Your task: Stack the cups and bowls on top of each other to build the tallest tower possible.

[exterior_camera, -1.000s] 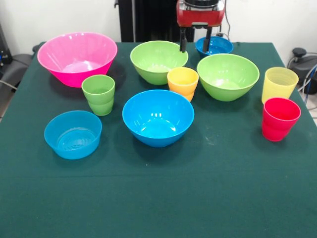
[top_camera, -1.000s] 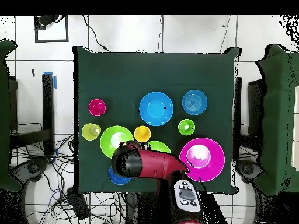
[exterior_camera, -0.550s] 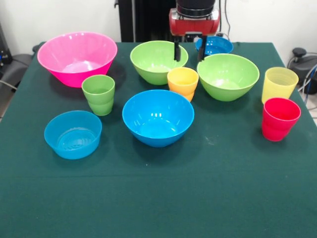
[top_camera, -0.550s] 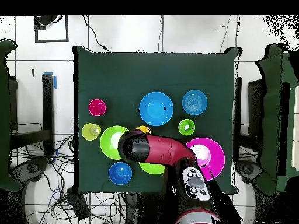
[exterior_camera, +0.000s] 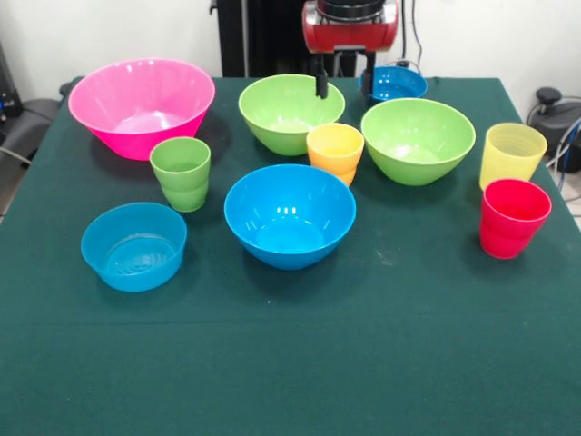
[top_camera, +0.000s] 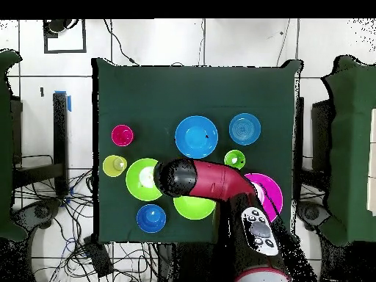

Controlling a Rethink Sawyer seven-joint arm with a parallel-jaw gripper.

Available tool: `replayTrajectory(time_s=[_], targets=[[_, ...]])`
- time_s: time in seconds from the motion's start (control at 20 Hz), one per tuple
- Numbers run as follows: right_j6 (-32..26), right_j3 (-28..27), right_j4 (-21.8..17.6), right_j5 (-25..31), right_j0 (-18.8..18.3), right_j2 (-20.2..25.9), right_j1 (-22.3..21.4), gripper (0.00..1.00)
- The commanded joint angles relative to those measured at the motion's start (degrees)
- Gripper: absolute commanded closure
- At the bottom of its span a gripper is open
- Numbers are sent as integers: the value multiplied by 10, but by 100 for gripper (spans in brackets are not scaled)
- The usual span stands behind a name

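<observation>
The gripper [exterior_camera: 338, 80] hangs open and empty above the table's far side, fingers spread, touching nothing. Directly below and in front of it stands the orange-yellow cup [exterior_camera: 335, 151], flanked by two lime green bowls [exterior_camera: 291, 113] [exterior_camera: 418, 139]. The small dark blue bowl [exterior_camera: 392, 84] sits just beside its fingers.

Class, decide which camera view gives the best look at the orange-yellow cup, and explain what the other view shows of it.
The front view: the orange-yellow cup stands in full sight between the two lime green bowls. In the overhead view the robot's arm covers that spot, so the cup cannot be seen there.
</observation>
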Motion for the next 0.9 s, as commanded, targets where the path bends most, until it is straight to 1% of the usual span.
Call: replayTrajectory(time_s=[0.05,0.2,0.25,0.35,0.6,0.75,0.9], targets=[[-47,-56,-16,116,-19,73,-20,0],[-39,-37,-25,69,-28,78,-9,0],[-38,-39,-31,64,-28,77,-6,0],[-43,-53,-42,67,-30,77,1,0],[-70,-110,-71,81,-35,80,36,0],[-77,-124,-90,59,-43,83,54,0],[-82,-129,-106,23,-60,95,81,0]])
